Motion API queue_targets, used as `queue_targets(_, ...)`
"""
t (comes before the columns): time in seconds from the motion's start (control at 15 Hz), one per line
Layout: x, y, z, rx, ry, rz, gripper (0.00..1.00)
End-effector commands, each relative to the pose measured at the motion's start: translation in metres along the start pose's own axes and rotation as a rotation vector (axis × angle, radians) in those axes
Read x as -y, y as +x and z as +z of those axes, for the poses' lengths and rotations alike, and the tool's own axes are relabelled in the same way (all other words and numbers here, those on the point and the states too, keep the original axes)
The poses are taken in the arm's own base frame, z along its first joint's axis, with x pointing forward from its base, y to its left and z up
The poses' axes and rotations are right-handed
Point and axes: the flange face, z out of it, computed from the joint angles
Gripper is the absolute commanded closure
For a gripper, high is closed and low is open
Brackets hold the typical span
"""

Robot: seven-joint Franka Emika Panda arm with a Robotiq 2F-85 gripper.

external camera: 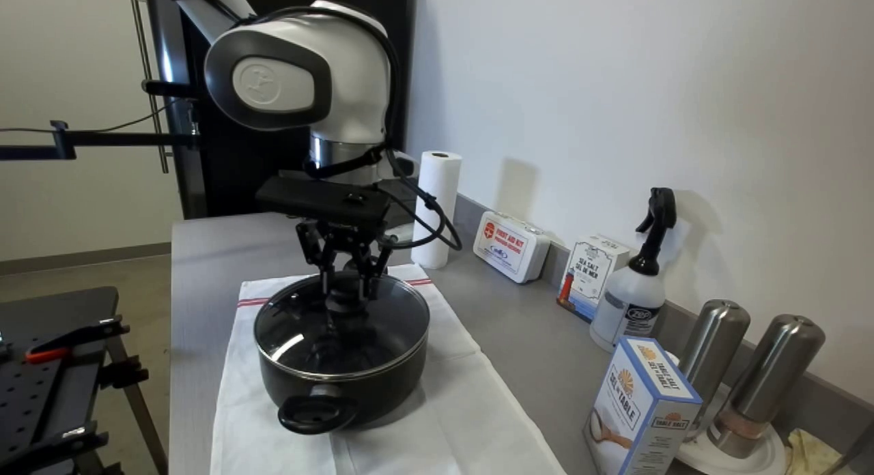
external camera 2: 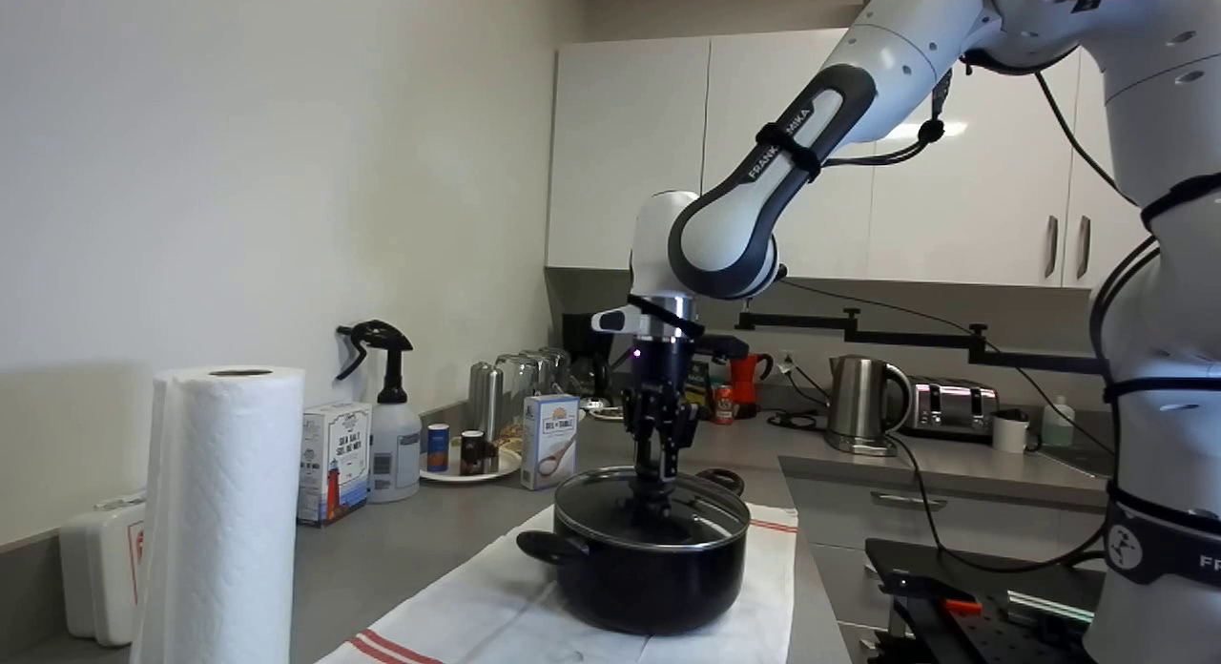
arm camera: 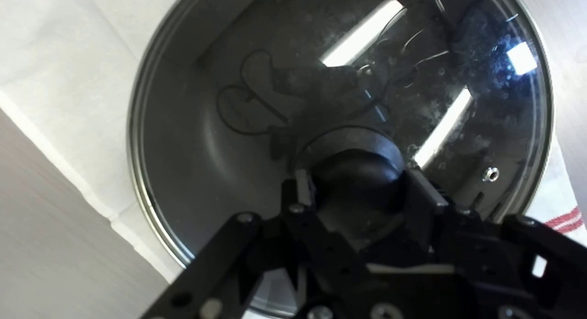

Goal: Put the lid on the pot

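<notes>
Pinching from nine and three o'clock in the wrist view, our gripper is hugging the dark knob of the round glass lid resting atop the round black pot.

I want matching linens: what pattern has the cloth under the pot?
The cloth is white with red stripes, best seen in an exterior view.

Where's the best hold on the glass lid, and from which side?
Its dark centre knob, probably from straight above: the lid lies roughly level over the pot, and the rounded knob stands up mid-glass. The tool points down there, fingers on opposite sides of it.
</notes>
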Motion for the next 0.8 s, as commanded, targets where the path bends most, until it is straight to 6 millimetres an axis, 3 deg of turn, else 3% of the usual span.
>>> queue_targets(0.0,0.003,0.0,-0.009,-0.007,0.007,-0.008,0.23)
queue_targets(0.27,0.005,0.001,-0.015,-0.012,-0.01,-0.009,0.01)
queue_targets(0.73,0.012,0.003,-0.041,-0.025,-0.057,-0.023,0.0)
